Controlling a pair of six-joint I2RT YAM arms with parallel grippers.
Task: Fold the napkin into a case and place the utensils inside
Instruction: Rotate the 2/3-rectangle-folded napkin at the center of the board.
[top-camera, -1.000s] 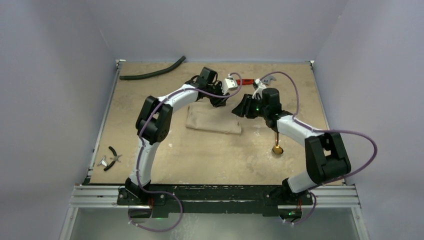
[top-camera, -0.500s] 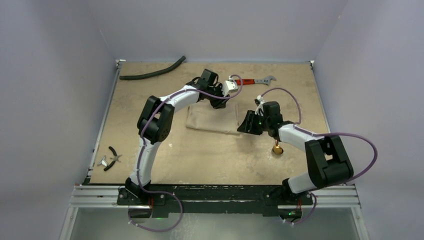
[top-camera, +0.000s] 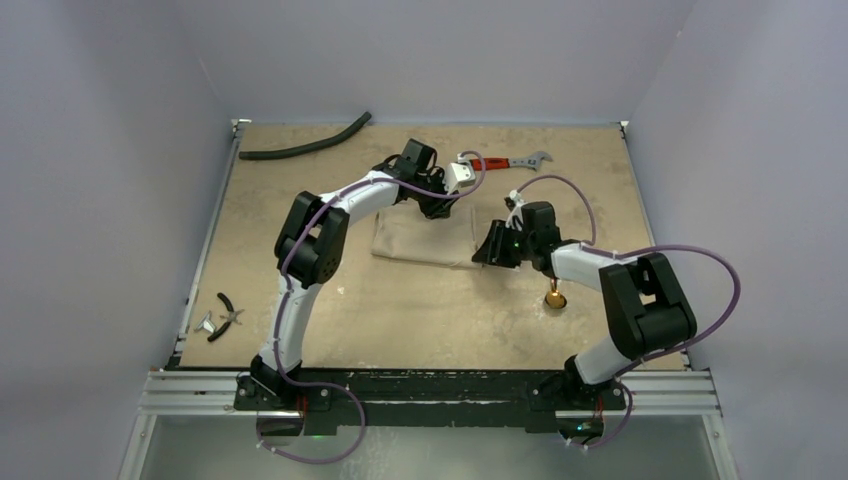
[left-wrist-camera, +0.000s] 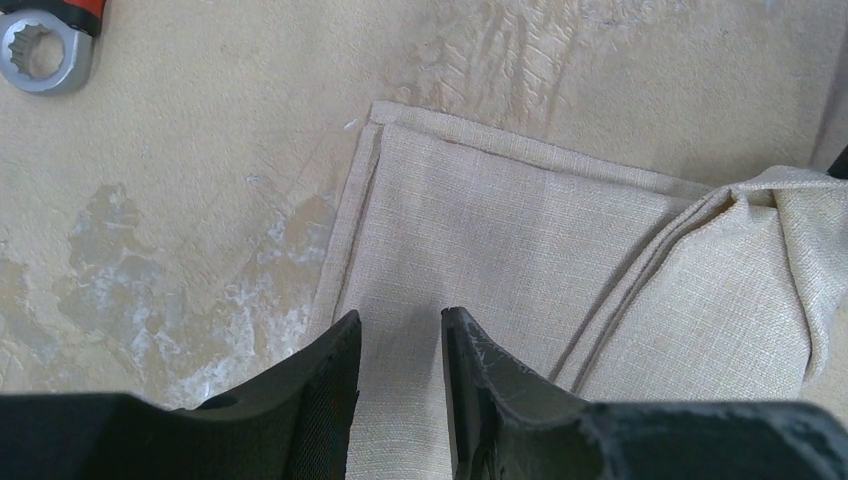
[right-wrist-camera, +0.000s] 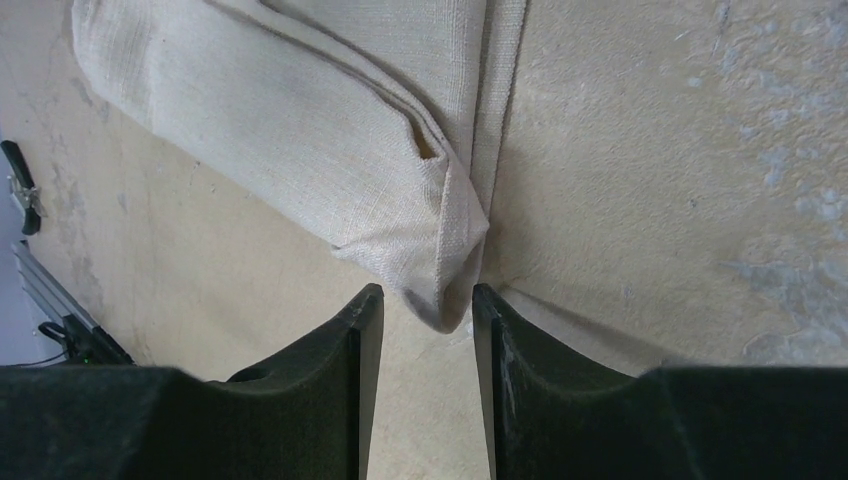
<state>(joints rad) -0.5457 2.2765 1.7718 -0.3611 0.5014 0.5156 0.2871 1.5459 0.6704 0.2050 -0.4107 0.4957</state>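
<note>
Napkin (top-camera: 420, 242) laid centrally; wrench (top-camera: 505, 161) placed behind it, hose (top-camera: 305, 146) far-left, spoon (top-camera: 554, 298) to right, pliers (top-camera: 222, 315) near-left.

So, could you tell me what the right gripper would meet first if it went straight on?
Most likely the napkin: its folded corner sits just ahead of the right gripper, in line with its open jaws, though depth is unclear.
</note>
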